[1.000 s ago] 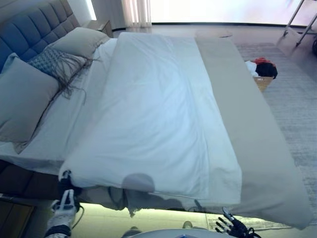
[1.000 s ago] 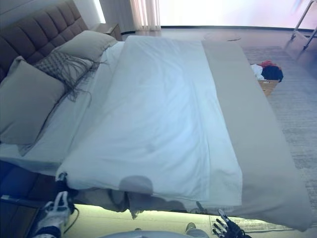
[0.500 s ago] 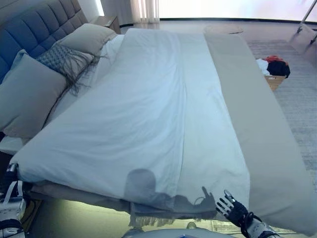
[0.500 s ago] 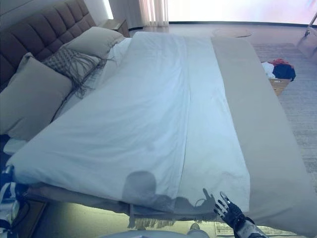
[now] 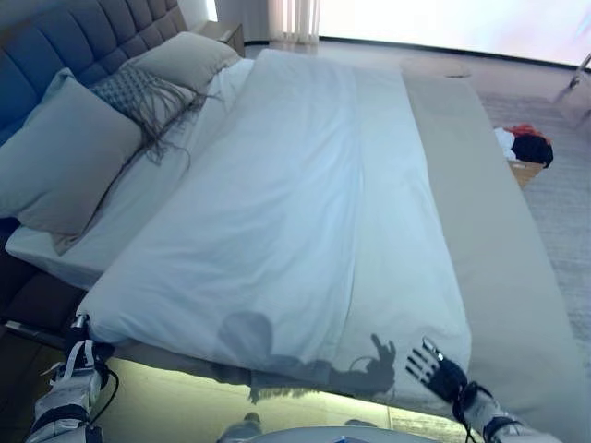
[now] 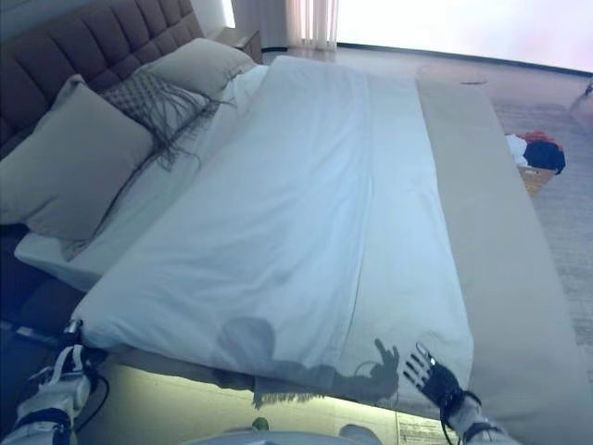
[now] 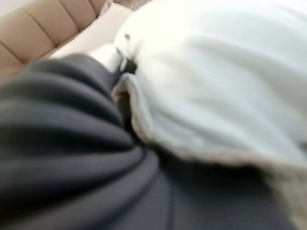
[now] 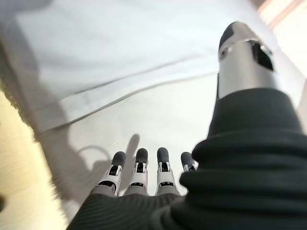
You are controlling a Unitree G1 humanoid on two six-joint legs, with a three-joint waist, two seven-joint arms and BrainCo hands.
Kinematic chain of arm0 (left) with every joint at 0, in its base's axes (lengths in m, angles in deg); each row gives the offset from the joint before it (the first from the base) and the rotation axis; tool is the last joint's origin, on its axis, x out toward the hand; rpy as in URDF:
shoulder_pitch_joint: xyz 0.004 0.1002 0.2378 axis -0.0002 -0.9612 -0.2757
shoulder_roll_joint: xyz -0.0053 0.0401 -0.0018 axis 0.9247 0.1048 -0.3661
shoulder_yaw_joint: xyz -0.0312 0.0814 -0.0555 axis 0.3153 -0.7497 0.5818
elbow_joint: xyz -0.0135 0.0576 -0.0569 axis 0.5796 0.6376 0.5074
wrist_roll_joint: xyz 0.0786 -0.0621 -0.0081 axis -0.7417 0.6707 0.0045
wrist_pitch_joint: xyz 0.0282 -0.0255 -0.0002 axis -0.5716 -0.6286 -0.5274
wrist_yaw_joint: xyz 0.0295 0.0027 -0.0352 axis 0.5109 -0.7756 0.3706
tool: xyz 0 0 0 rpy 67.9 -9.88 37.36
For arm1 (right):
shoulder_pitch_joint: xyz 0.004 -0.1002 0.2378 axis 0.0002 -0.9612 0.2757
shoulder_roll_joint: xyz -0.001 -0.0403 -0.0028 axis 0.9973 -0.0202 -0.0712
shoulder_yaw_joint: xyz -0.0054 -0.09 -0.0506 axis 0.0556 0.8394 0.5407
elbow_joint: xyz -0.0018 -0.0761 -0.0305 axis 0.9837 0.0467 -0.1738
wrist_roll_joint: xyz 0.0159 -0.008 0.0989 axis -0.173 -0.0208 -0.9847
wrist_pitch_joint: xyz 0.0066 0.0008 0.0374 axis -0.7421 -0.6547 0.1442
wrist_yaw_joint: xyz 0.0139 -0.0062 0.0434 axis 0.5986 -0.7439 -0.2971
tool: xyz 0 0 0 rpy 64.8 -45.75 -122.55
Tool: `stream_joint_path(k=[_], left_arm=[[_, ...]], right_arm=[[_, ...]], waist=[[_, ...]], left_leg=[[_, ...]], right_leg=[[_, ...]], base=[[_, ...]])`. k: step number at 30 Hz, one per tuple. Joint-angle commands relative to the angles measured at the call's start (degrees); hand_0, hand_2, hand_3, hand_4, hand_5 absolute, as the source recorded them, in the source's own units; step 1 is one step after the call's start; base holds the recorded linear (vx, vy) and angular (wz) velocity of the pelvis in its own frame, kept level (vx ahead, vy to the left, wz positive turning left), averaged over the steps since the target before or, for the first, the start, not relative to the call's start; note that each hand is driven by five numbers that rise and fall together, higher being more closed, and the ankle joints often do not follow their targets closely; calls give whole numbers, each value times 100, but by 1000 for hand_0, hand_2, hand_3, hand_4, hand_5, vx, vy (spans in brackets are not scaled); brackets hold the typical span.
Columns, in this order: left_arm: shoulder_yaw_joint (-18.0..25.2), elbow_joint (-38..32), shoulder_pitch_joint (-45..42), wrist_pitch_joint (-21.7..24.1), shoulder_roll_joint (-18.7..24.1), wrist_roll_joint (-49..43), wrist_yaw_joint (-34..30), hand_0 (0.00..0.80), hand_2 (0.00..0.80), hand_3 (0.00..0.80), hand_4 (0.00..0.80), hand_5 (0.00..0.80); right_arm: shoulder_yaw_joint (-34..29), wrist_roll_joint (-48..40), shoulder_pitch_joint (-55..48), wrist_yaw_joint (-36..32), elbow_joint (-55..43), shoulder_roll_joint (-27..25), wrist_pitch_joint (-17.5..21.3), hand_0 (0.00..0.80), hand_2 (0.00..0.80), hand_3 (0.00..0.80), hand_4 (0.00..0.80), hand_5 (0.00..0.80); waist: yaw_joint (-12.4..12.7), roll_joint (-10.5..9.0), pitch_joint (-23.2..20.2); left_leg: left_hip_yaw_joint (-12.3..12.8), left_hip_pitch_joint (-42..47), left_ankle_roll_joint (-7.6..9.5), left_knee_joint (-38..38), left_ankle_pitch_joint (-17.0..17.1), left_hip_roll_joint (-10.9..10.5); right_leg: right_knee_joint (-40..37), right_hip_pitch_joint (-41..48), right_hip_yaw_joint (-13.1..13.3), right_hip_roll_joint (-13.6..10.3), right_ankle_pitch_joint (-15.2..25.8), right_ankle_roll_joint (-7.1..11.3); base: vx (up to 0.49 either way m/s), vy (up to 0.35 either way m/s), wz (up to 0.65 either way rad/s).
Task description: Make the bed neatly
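Note:
A white duvet [image 5: 295, 212] lies lengthwise over the bed, smooth with a few long creases. A beige blanket [image 5: 489, 240] covers the strip to its right. My left hand [image 5: 66, 388] is at the bed's near left corner, below the duvet's corner [image 5: 88, 323]. In the left wrist view the duvet's corner [image 7: 216, 81] bunches right against the hand's dark cover, and the hand seems shut on it. My right hand [image 5: 441, 371] is open with straight fingers [image 8: 139, 167], just above the bed's near edge, by the duvet's right corner.
Two beige pillows [image 5: 65, 157] [image 5: 185, 60] and a grey fringed cushion [image 5: 138, 92] lean at the padded headboard [image 5: 55, 46] on the left. A basket of clothes [image 5: 526, 152] stands on the rug [image 5: 563, 194] beyond the bed's right side.
The view has shifted. My right hand has risen from below the bed's edge to over it. The duvet's near left corner has been pulled outward with my left hand, spreading the duvet wider.

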Motion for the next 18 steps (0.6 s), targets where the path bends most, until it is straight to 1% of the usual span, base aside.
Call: stream_joint_path(k=[1,2,3,4,5,6,7,8,9,11,12,13,14,15,16,17,18], left_arm=[[734,-356,-415,770,962,467,-114,800,800,800,800,800],[753,-368,-397,758,958,419,-117,800,800,800,800,800],[745,-406,-360,793,930,395,-101,800,800,800,800,800],[721,-419,-317,859,892,344,-126,800,800,800,800,800],[739,-402,-307,923,843,291,-176,800,800,800,800,800],[762,-407,-317,996,796,246,-196,800,800,800,800,800],[805,-455,-346,1039,748,221,-186,800,800,800,800,800],[823,-481,-356,1059,713,206,-178,800,800,800,800,800],[808,-504,-347,1113,674,219,-153,800,800,800,800,800],[757,-595,-316,1195,578,207,-47,800,800,800,800,800],[704,-613,-260,1257,523,181,15,800,800,800,800,800],[658,-615,-211,1314,477,180,55,800,800,800,800,800],[601,-572,-148,1386,457,215,58,800,800,800,800,800],[533,-489,-93,1429,461,255,49,800,800,800,800,800],[484,-366,-49,1468,481,288,15,800,800,800,800,800],[464,-227,-41,1453,530,340,1,800,800,800,800,800],[458,-133,-43,1443,566,391,11,800,800,800,800,800]], right_arm=[[-118,155,40,73,55,-370,53,0,0,0,0,0],[-165,174,5,150,76,-399,23,0,0,0,0,0],[-245,202,-52,150,102,-427,11,0,0,0,0,0],[-389,195,-142,125,176,-481,-9,0,0,0,0,0],[-476,193,-203,103,228,-484,0,0,0,0,0,0],[-578,187,-282,91,286,-501,-20,0,0,0,0,0],[-688,163,-379,124,329,-511,-47,0,0,0,0,0],[-775,166,-467,145,378,-524,-49,0,0,0,0,0],[-856,107,-564,214,440,-553,-44,0,0,0,0,0],[-980,13,-646,342,535,-590,-20,0,0,0,0,0],[-1058,-71,-691,421,579,-629,-48,0,0,0,0,0],[-1126,-117,-721,467,591,-672,-63,0,0,0,0,0],[-1215,-163,-753,518,605,-727,-56,0,0,0,0,0],[-1270,-174,-762,547,601,-794,-87,0,0,0,0,0],[-1310,-202,-749,579,613,-841,-95,0,0,0,0,0],[-1328,-261,-717,597,623,-886,-85,0,0,0,0,0],[-1337,-262,-669,628,610,-894,-75,0,0,0,0,0]], waist=[[552,169,193],[508,156,222],[441,130,246],[339,72,288],[271,36,299],[192,11,306],[97,14,305],[2,42,291],[-118,91,265],[-221,192,219],[-314,252,175],[-378,296,157],[-473,351,133],[-520,414,122],[-563,483,114],[-584,562,114],[-599,602,124]], left_leg=[[145,-409,29,-875,873,-395],[232,-425,24,-691,809,-297],[380,-444,10,-446,707,-171],[505,-434,-11,-38,549,72],[470,-341,-4,105,427,217],[331,-200,-17,311,367,391],[217,-43,-45,401,412,618],[157,113,-92,372,503,809],[79,338,-165,265,648,1083],[-73,584,-287,2,906,1337],[-76,701,-383,-103,1055,1495],[-35,787,-440,-170,1118,1581],[25,895,-490,-228,1112,1633],[58,1006,-518,-303,1046,1631],[44,1093,-532,-373,912,1587],[-2,1176,-519,-412,682,1486],[-7,1242,-488,-424,437,1381]], right_leg=[[119,556,157,149,-130,573],[71,479,63,103,-71,551],[64,411,-52,45,-32,532],[112,304,-196,-81,-14,500],[196,204,-253,-173,-9,493],[373,95,-280,-284,-40,477],[584,-42,-277,-381,-81,463],[754,-160,-259,-448,-124,461],[948,-289,-228,-527,-188,462],[1148,-402,-162,-610,-254,460],[1183,-455,-145,-694,-243,502],[1197,-481,-142,-776,-229,537],[1187,-515,-126,-886,-181,597],[1181,-535,-100,-989,-133,670],[1165,-559,-38,-1115,-61,770],[1146,-589,50,-1252,26,895],[1112,-610,120,-1369,118,1001]], base=[[-307,47,-7],[-322,73,-4],[-375,119,-2],[-335,153,7],[-319,216,24],[-237,264,25],[-206,305,8],[-190,377,-28],[-135,376,-50],[-142,429,-24],[-146,493,18],[-138,575,23],[-92,515,19],[-92,554,27],[-75,561,32],[-75,553,36],[-76,553,16]])
